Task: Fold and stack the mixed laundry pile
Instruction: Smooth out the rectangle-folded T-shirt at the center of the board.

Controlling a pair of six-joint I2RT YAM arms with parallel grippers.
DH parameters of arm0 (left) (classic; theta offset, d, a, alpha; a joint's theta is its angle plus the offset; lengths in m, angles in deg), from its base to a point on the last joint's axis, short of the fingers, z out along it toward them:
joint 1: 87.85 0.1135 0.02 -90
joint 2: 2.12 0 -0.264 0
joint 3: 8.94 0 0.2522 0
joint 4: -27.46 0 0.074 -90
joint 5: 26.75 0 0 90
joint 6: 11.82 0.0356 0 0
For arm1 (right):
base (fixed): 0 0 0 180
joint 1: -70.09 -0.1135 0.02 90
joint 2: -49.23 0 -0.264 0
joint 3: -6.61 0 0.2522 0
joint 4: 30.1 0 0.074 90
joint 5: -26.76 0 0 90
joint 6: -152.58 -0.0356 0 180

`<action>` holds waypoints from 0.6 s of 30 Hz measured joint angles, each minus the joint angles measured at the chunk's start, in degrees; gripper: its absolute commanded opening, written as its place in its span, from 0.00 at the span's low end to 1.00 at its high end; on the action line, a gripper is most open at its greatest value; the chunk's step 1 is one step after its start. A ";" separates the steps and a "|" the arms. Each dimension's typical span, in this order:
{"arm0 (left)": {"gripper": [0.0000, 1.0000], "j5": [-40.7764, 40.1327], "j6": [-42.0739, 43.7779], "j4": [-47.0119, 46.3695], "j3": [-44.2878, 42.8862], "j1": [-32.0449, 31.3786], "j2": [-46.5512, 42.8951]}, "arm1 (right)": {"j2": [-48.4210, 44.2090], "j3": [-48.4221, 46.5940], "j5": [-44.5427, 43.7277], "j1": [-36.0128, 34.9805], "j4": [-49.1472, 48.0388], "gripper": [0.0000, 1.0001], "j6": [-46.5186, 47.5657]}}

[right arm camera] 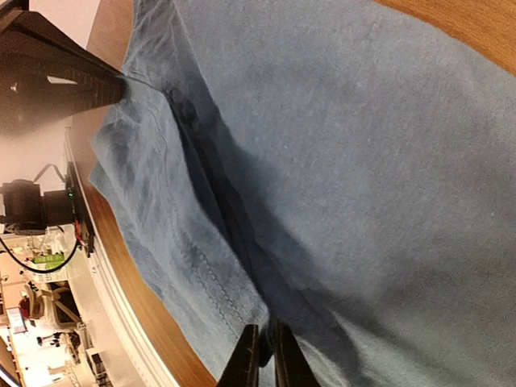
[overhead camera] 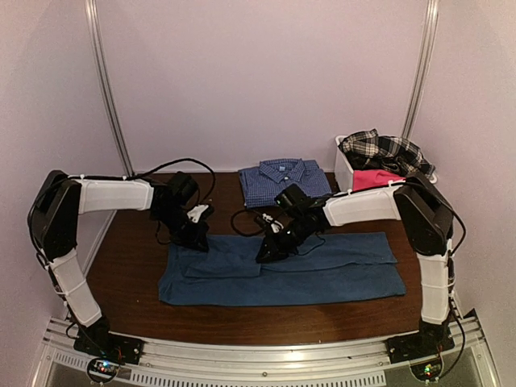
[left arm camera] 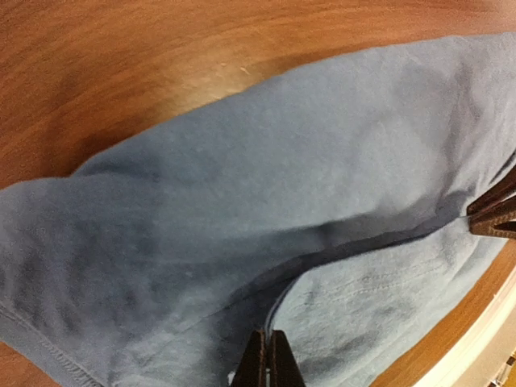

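Note:
A dark blue T-shirt [overhead camera: 339, 274] lies spread across the brown table [overhead camera: 129, 266], its upper edge folded over toward the front. My left gripper [overhead camera: 196, 238] is down at the shirt's upper left part. In the left wrist view it [left arm camera: 268, 343] is shut on the folded cloth edge [left arm camera: 322, 242]. My right gripper [overhead camera: 264, 254] is low over the shirt's middle. In the right wrist view it [right arm camera: 266, 339] pinches a fold of the same shirt [right arm camera: 339, 161], the jaws only a sliver apart. A plaid shirt [overhead camera: 383, 149] and a pink piece [overhead camera: 375, 177] lie in the bin.
A folded blue checked shirt [overhead camera: 284, 181] lies at the back middle of the table. A white bin [overhead camera: 345, 171] stands at the back right. Black cables [overhead camera: 242, 222] trail between the arms. The table's front rail [overhead camera: 274, 359] runs along the near edge.

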 measured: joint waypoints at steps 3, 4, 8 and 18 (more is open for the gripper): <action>0.27 -3.58 -0.04 0.28 -0.48 0.00 0.13 | -0.02 0.00 -2.21 0.20 1.60 0.34 0.00; 0.31 -4.39 -0.02 0.33 -0.70 0.00 0.13 | -0.07 -0.02 -2.97 0.33 2.21 0.37 0.35; 0.36 -6.62 -0.28 0.70 -0.63 0.00 -1.46 | -2.27 0.00 -6.64 0.74 6.51 0.48 2.05; 0.34 -3.82 -4.74 -0.50 2.29 -5.18 -9.92 | -20.33 11.10 -10.58 8.94 13.03 0.51 8.61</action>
